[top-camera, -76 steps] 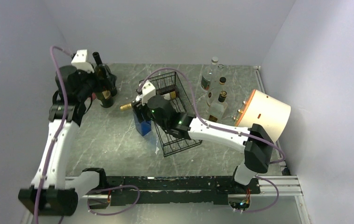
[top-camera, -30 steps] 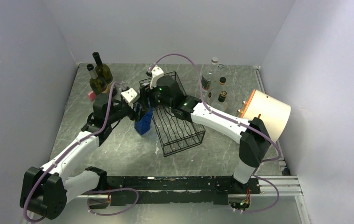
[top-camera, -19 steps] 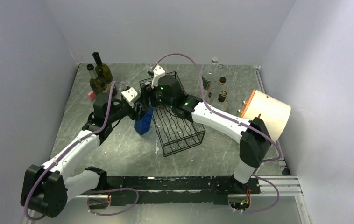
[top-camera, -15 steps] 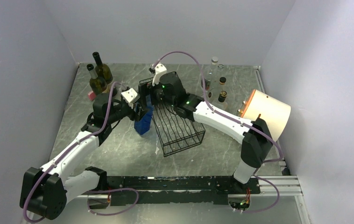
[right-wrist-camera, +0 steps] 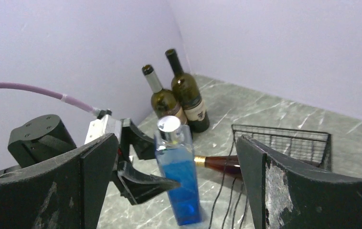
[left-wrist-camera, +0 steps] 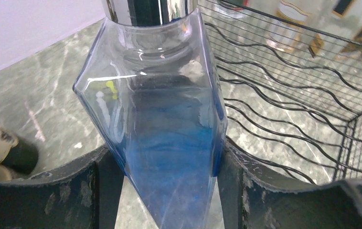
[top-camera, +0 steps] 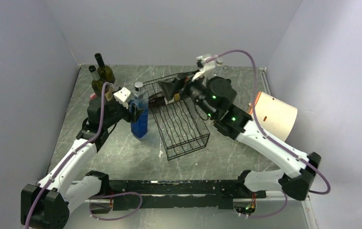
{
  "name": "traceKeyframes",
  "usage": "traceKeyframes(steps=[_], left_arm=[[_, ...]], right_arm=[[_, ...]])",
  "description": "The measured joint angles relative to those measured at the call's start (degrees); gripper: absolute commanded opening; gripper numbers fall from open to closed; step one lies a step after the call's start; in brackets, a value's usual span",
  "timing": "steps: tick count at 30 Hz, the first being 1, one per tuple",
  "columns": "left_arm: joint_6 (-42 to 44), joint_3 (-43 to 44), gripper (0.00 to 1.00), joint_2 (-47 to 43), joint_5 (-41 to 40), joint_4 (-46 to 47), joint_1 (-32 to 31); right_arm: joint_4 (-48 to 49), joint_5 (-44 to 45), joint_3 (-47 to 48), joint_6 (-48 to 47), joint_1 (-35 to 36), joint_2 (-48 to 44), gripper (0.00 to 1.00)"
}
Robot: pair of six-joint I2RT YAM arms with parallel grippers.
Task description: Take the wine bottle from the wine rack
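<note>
Blue bottle (left-wrist-camera: 169, 143) — glossy glass, chrome cap (right-wrist-camera: 168, 125); wine rack (top-camera: 181, 125) — black wire

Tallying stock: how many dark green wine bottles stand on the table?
2: front green bottle and rear green bottle, upright side by side in the far left corner. Others may be hidden behind the right arm.

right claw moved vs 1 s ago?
Yes. The right claw has drawn back to the right, away from the dark bottles at the back left and off the wine rack's left end.
</note>
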Motion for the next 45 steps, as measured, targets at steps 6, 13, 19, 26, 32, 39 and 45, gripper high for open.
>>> traceKeyframes(steps=[6,13,19,26,32,39,45], left_arm=[[-4.74,-2.27,0.07,-5.01,-6.88,0.5,4.22],[-8.61,-5.66,0.07,-10.25,-21.44,0.92,8.41],[-11.41,-7.48,0.07,-11.67,-32.15,1.6,13.07],[-14.53,-8.04,0.07,-10.21,-39.69,5.25,16.57],[-14.19,-8.2,0.07,-5.29,-42.47,13.27,18.21],[-13.0,-8.35,0.07,-0.94,-38.34,20.04,24.17],[-12.46,-8.11,0.13,3.67,-30.82,22.27,26.99]], right_arm=[[2.1,6.27,-6.4,-2.47,-0.42,-7.26,1.0],[0.52,9.11,-11.39,-3.58,-0.68,-7.72,1.0],[-0.42,9.05,-12.24,-3.61,-0.79,-7.82,1.0],[-0.66,8.83,-12.74,-3.63,-0.83,-8.37,1.0],[-1.29,8.37,-14.38,-3.58,-0.85,-9.66,1.0],[-1.6,7.96,-15.21,-3.52,-0.85,-10.95,1.0],[-1.27,7.39,-15.98,-3.08,-0.85,-11.26,1.0]])
